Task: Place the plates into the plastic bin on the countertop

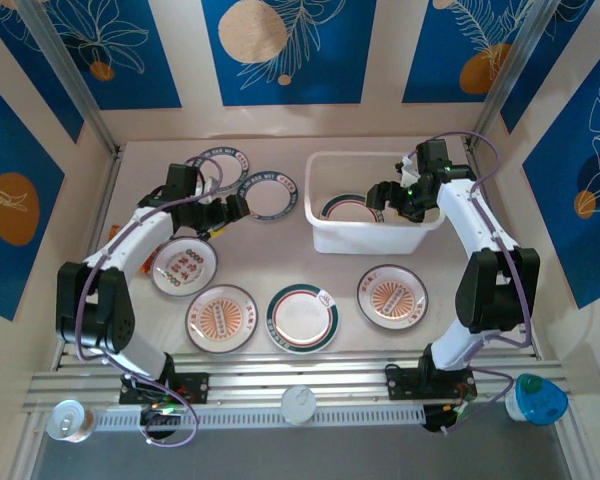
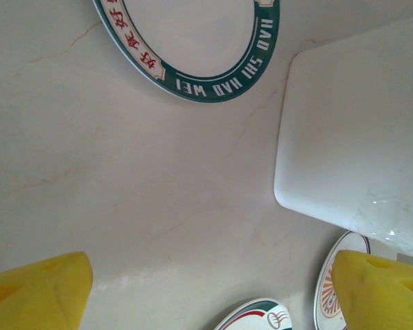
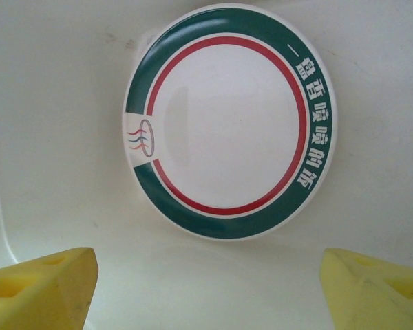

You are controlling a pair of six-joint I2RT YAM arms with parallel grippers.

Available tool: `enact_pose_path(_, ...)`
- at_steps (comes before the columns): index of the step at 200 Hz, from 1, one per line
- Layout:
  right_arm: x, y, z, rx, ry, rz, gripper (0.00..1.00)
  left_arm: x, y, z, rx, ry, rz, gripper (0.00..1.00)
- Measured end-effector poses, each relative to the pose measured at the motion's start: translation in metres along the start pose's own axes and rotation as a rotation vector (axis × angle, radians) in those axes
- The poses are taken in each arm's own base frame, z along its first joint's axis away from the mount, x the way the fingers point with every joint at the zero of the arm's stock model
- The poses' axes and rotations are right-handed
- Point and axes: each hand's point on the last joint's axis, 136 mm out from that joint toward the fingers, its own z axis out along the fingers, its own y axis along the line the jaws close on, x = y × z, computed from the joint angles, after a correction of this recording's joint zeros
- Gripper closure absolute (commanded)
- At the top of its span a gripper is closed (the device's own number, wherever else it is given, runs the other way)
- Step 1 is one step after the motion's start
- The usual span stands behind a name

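Note:
The white plastic bin (image 1: 325, 235) stands at the back right of the countertop (image 1: 280, 250). One green-rimmed plate (image 1: 342, 209) lies flat on its floor, and in the right wrist view this plate (image 3: 230, 120) has a red inner ring. My right gripper (image 1: 382, 195) hangs over the bin, open and empty (image 3: 210, 289). My left gripper (image 1: 232, 210) hovers open above bare counter (image 2: 210, 295), just short of a green-rimmed plate (image 1: 271, 193) (image 2: 213, 86). Several more plates lie on the counter: one at the back (image 1: 220, 165), others (image 1: 184, 267), (image 1: 221, 318), (image 1: 302, 318), (image 1: 392, 295) nearer.
The bin's rounded corner (image 2: 358, 137) is to the right of my left gripper. A metal rail (image 1: 230, 385) runs along the near edge, with a can (image 1: 70, 420), a white lid (image 1: 300, 403) and a blue cup (image 1: 538, 398). Cream walls close in the sides and back.

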Motion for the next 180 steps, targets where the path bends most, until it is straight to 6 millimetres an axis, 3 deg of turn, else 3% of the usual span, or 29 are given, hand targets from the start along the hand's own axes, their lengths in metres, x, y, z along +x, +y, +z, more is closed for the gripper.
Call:
enact_pose_path(33, -0.004, 0.002, -0.008, 0.008, -0.023, 0.009, 0.14, -0.004, 0.008, 0.016, -0.009, 0.010, -0.018, 0.11)
enact_pose_path(127, -0.044, 0.029, -0.043, -0.049, -0.207, -0.036, 0.21, -0.021, 0.035, 0.071, -0.030, 0.005, -0.162, 0.11)
enact_pose_path(180, -0.049, 0.030, -0.043, -0.057, -0.233, -0.040, 0.23, -0.030, 0.037, 0.103, -0.022, 0.011, -0.195, 0.14)
